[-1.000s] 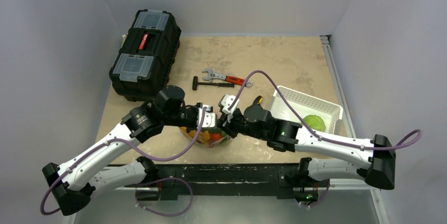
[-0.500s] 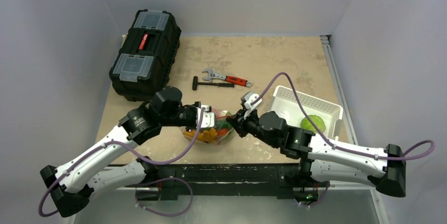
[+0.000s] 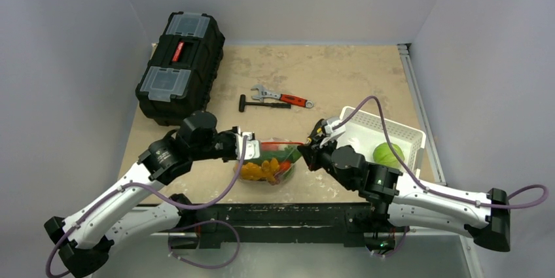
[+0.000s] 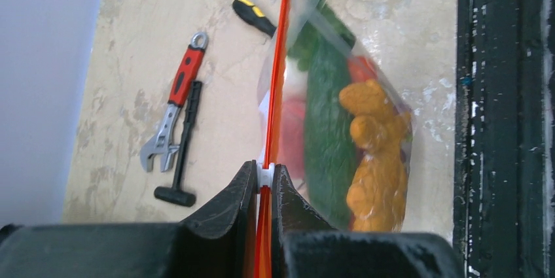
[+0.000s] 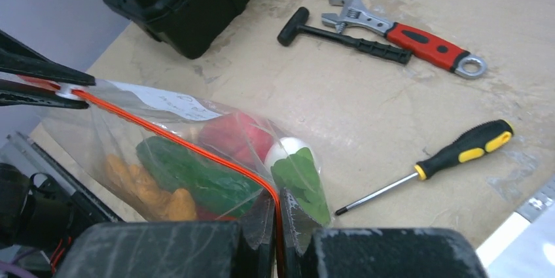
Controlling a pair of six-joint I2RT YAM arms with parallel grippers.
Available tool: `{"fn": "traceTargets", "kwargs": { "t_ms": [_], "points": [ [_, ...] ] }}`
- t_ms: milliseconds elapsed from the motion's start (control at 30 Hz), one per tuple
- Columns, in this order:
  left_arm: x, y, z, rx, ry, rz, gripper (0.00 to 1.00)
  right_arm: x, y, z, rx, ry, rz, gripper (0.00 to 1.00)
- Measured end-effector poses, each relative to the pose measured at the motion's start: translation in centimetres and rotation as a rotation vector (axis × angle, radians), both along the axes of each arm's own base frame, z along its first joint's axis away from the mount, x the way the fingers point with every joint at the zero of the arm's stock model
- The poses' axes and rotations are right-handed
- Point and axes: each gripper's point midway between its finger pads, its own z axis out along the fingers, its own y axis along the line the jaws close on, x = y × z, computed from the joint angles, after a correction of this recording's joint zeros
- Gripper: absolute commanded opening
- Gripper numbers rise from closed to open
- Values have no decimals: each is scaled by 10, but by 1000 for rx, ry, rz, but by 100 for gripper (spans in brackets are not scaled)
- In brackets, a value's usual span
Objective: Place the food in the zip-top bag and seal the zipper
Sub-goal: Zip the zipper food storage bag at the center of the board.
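Note:
The clear zip-top bag point(image 3: 265, 162) hangs stretched between my two grippers near the table's front edge. Inside it is food: a green cucumber point(image 4: 327, 134), an orange piece point(image 4: 376, 160), a red piece point(image 5: 232, 134), a white radish point(image 5: 285, 150) and a green leaf point(image 5: 302, 183). The orange-red zipper point(image 5: 177, 140) runs taut from one gripper to the other. My left gripper point(image 4: 264, 176) is shut on the zipper's white slider point(image 5: 65, 91). My right gripper point(image 5: 277, 203) is shut on the strip's other end. A round green food piece point(image 3: 387, 154) lies in the white basket point(image 3: 357, 137).
A black toolbox point(image 3: 180, 65) stands at the back left. A red-handled wrench point(image 3: 281, 97) and a black hammer-like tool point(image 3: 262, 104) lie mid-table behind the bag. A screwdriver point(image 5: 445, 157) lies just right of the bag, next to the basket.
My right gripper shut on the zipper's end and pulled right; my left gripper drew slightly left. The bag's mouth edge now stretches straight between them.

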Motion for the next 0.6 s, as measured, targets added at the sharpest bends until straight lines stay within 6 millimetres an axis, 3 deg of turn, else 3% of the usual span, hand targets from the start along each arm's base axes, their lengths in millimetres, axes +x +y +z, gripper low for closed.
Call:
{"fn": "traceTargets", "kwargs": {
  "t_ms": [233, 600],
  "points": [
    [19, 21, 5, -6, -29, 102, 0, 2, -24, 1, 26, 31, -104, 0],
    [40, 46, 2, 14, -97, 226, 0, 4, -37, -9, 36, 74, -180, 0]
  ]
}}
